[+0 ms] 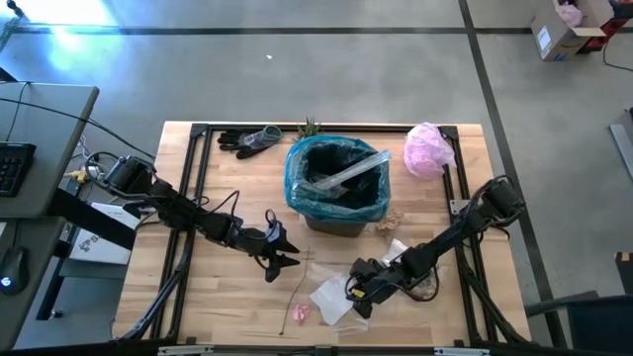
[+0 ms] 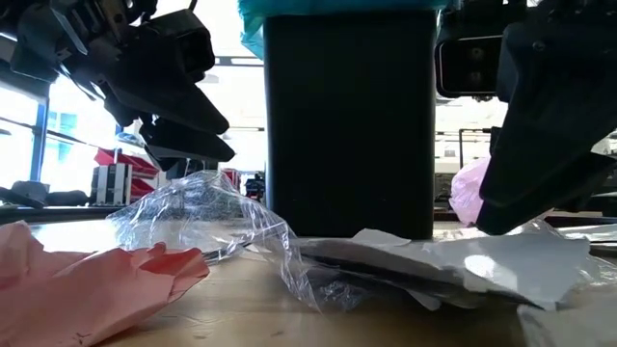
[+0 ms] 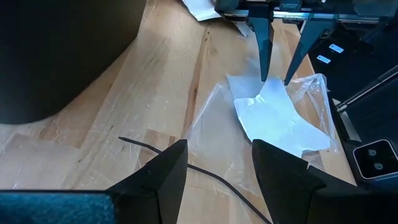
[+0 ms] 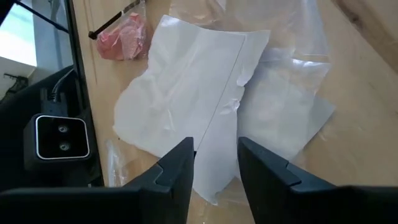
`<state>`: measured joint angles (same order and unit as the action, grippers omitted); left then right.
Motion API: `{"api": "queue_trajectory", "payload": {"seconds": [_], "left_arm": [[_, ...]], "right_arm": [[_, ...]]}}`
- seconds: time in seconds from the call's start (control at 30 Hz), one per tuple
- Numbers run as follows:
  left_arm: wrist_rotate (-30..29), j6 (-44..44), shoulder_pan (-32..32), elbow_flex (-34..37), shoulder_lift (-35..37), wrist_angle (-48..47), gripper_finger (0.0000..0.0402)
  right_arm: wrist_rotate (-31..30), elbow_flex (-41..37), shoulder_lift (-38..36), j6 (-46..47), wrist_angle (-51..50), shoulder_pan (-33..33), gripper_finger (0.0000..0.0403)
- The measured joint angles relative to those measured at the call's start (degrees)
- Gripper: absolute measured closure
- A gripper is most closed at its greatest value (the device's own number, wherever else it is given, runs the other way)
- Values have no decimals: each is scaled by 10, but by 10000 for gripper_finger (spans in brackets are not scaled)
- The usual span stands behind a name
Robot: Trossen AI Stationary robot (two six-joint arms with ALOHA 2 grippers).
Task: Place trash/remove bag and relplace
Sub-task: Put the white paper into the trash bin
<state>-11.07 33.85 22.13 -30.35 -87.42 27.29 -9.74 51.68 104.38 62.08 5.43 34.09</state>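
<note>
Black bin (image 1: pixel 336 213) beside white paper (image 4: pixel 186 106), clear wrapper (image 2: pixel 207 217), pink scrap (image 1: pixel 300 313)

The bin (image 1: pixel 339 193) stands near the middle of the counter (image 1: pixel 227 297), lined with the bag (image 1: pixel 297 178), and a long wrapper (image 1: pixel 348 171) lies inside it. Behind the bin sit the gloves (image 1: pixel 247 140) to the left and a thin plastic bag (image 1: pixel 428 149) to the right. In front of the bin, a paper scrap (image 1: pixel 329 294) lies on a clear wrapper (image 3: pixel 214 115), with a crumpled scrap (image 1: pixel 300 313) just left of them. The left gripper (image 1: pixel 280 259) hangs left of this trash, the right gripper (image 1: pixel 353 292) over its right edge.
</note>
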Motion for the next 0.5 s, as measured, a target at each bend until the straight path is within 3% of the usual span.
{"api": "queue_trajectory", "payload": {"seconds": [0.23, 0.5], "left_arm": [[15, 3, 0, 0, 0, 1, 237], [219, 0, 25, 0, 0, 125, 237]], "right_arm": [[-5, 0, 19, 9, -3, 0, 291], [-6, 0, 25, 10, -3, -2, 291]]}}
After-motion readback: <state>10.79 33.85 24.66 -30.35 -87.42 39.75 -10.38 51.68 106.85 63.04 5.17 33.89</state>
